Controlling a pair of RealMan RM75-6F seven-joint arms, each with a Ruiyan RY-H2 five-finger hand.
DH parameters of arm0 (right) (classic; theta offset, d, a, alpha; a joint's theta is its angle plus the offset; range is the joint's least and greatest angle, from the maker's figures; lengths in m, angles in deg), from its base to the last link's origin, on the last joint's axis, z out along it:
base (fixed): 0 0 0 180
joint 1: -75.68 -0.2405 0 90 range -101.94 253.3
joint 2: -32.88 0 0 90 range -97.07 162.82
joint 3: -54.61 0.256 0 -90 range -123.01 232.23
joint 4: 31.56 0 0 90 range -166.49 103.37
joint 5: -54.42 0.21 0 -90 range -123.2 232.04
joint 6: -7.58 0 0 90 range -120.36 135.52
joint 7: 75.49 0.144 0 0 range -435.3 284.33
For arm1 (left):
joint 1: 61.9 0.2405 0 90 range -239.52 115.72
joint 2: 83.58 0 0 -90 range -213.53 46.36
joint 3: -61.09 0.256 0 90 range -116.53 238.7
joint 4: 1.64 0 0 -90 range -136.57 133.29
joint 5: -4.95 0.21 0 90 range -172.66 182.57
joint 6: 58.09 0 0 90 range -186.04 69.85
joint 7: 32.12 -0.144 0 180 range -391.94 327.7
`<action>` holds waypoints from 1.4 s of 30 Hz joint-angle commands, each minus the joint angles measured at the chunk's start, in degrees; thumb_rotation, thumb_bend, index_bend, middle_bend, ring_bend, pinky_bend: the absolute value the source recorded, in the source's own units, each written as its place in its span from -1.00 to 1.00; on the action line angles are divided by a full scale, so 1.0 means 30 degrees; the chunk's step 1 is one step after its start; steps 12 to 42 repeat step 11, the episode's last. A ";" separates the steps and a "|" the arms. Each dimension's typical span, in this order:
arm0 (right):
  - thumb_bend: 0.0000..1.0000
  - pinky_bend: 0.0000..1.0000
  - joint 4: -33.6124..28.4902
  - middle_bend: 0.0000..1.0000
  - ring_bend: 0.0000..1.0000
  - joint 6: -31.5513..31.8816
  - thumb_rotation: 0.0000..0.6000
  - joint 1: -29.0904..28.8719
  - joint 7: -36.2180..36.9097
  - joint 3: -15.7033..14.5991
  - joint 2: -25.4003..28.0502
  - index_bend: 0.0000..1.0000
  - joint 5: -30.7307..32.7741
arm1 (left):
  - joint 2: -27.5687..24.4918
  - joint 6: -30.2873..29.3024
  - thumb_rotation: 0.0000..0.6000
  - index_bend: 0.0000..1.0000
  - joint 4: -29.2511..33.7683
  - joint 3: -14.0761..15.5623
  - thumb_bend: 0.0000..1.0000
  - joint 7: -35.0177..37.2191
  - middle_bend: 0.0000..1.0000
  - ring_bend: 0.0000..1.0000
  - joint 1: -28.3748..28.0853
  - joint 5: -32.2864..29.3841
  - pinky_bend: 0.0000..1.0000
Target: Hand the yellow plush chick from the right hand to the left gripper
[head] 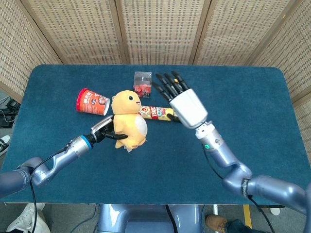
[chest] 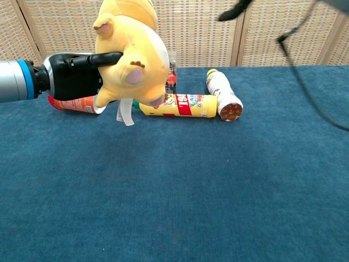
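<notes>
Above the blue table [head: 252, 111] the left hand [head: 104, 131] grips the chick [head: 128, 121] — right hand [head: 179, 97] spread, empty, clear; handover looks done.

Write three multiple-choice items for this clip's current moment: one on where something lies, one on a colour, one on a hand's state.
1. Where does the yellow tube lie?
A. On the table between the plush chick and the bottle
B. Inside the red cup
C. In the right hand

2. What colour is the tipped-over cup at the left of the table?
A. Green
B. Red
C. White all over

3. What is the right hand doing?
A. Gripping the chick
B. Holding the bottle
C. Open, fingers spread, holding nothing

Answers: 1 A, the yellow tube lies flat on the table, with the plush chick to one side and the bottle to the other. 2 B, the cup on its side is red. 3 C, the right hand is apart from the chick with fingers extended; only the left hand grips the chick.
</notes>
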 commanded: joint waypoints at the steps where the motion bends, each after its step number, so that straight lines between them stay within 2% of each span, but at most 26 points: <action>1: -1.00 -1.00 -0.1252 -1.00 -1.00 0.1052 1.00 0.2564 0.0386 -0.1190 0.2536 -1.00 0.0562 | -0.0341 -0.0250 1.00 0.44 0.0424 -0.0070 0.14 -0.1242 0.43 0.24 0.0483 -0.0178 0.39; 5: -1.00 -1.00 -0.1141 -1.00 -1.00 0.0894 1.00 0.4440 0.0932 -0.2983 0.4011 -1.00 0.0406 | -0.0468 -0.0885 1.00 0.44 0.0814 -0.0171 0.14 -0.4306 0.43 0.24 0.1279 -0.0537 0.39; 11: -1.00 -1.00 -0.1282 -1.00 -1.00 0.1350 1.00 0.6807 0.0849 -0.5123 0.4745 -1.00 0.0093 | -0.0853 -0.1733 1.00 0.44 0.1984 -0.0091 0.14 -0.5992 0.43 0.24 0.2312 -0.0648 0.39; 42: -1.00 -1.00 -0.1282 -1.00 -1.00 0.1350 1.00 0.6807 0.0849 -0.5123 0.4745 -1.00 0.0093 | -0.0853 -0.1733 1.00 0.44 0.1984 -0.0091 0.14 -0.5992 0.43 0.24 0.2312 -0.0648 0.39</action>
